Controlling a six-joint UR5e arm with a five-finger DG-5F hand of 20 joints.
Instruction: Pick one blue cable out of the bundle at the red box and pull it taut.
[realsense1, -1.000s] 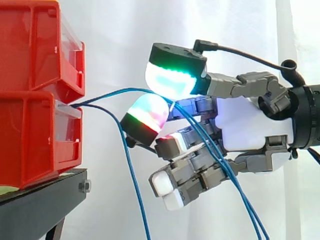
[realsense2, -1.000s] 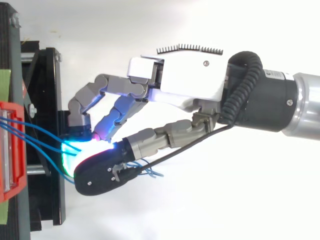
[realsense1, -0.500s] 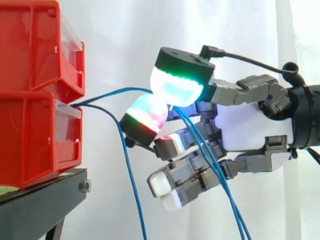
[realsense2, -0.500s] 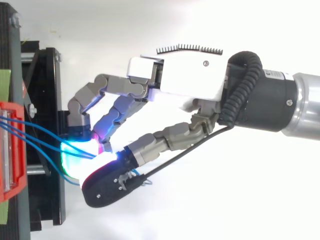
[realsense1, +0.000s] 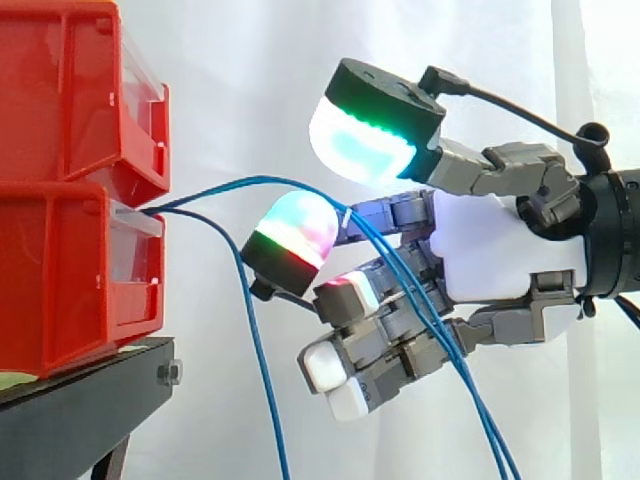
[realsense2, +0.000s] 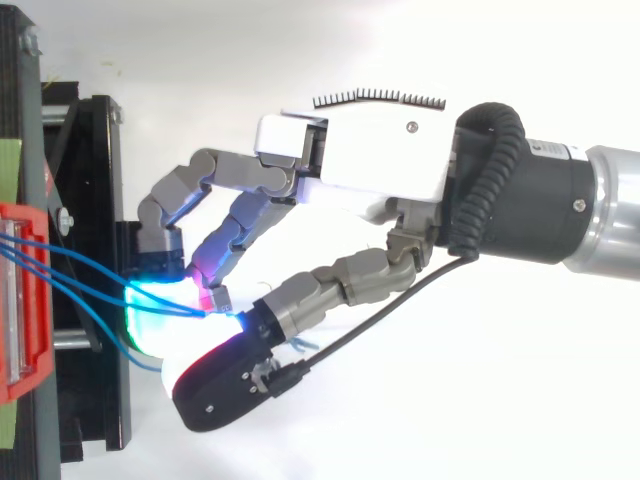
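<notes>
1. Since half a second ago the thumb has swung up and away. Its cyan-and-green glowing pad no longer presses on the dome-shaped finger pad that glows red, green and magenta. It now sits apart from it, toward 1 o'clock in the side view.
2. In the top view the black-backed thumb has also moved out toward 6 o'clock, away from the other fingers.
3. The grey-and-white robot hand comes in from 3 o'clock, its fingertips pointing at the stacked red plastic bins. The pinch has let go: the thumb is lifted and nothing is clamped. The lower fingers stay half bent with white-lit tips.
4. The bundle of thin blue cables leaves the front of the lower bin at 9 o'clock. It arcs up and over the top of the dome-shaped finger pad, then slants across the bent fingers and runs out of the side view at 5 o'clock. The cables lie against the finger without being gripped.
5. One hanging blue cable parts from the bundle near the bin. It drops toward 6 o'clock between the bins and the hand, clear of the fingers.
6. The bins rest on a black metal stand, before a white curtain.
</notes>
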